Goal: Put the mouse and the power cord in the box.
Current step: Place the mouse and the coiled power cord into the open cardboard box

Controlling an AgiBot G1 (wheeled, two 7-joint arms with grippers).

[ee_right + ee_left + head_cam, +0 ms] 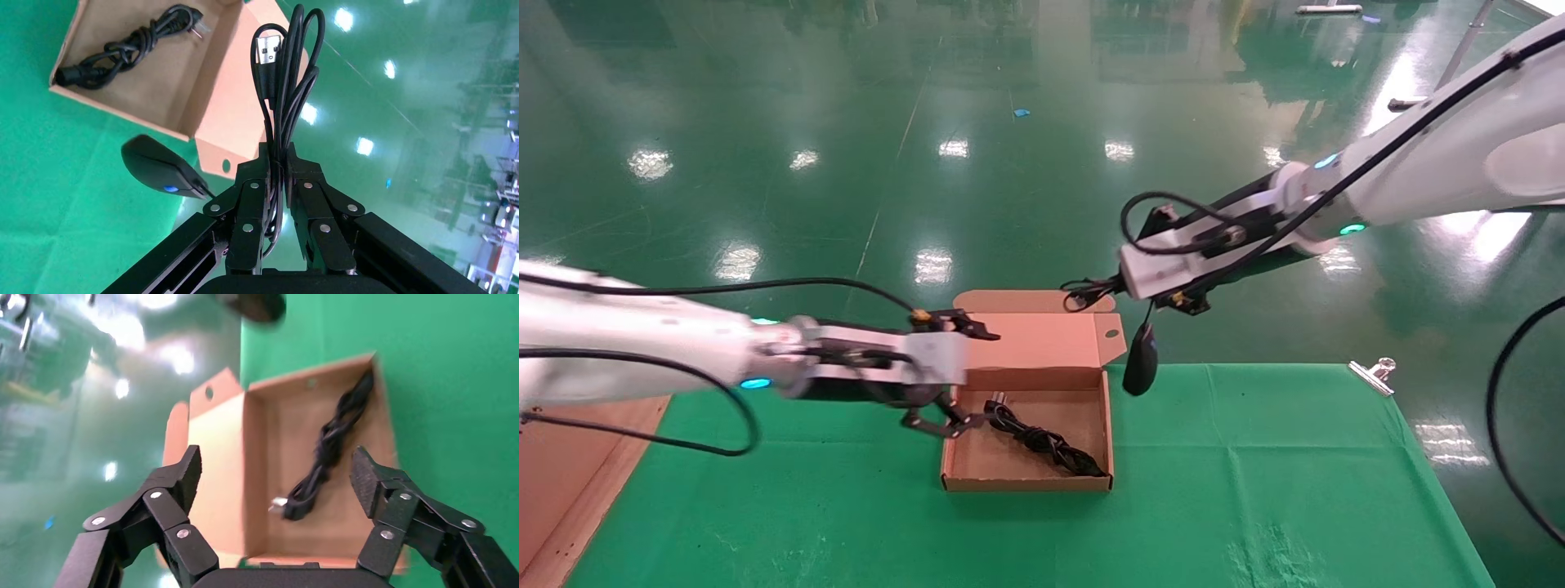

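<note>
Mouse (1140, 367) dangling from right end effector (278, 160) clamping its cable, left end effector (275, 471) wide, green tablecloth (1254, 490), glossy green floor (764, 122)

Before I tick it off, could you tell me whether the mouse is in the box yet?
Not yet: the mouse dangles by its cable from the right end effector, beside the box.

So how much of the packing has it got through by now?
About halfway. The power cord already lies inside the open box, and the left pincer is open by the box's near-left wall. The right pincer is shut on the mouse's bunched cable, with the mouse dangling beside the box. Left: lower the mouse in.
</note>
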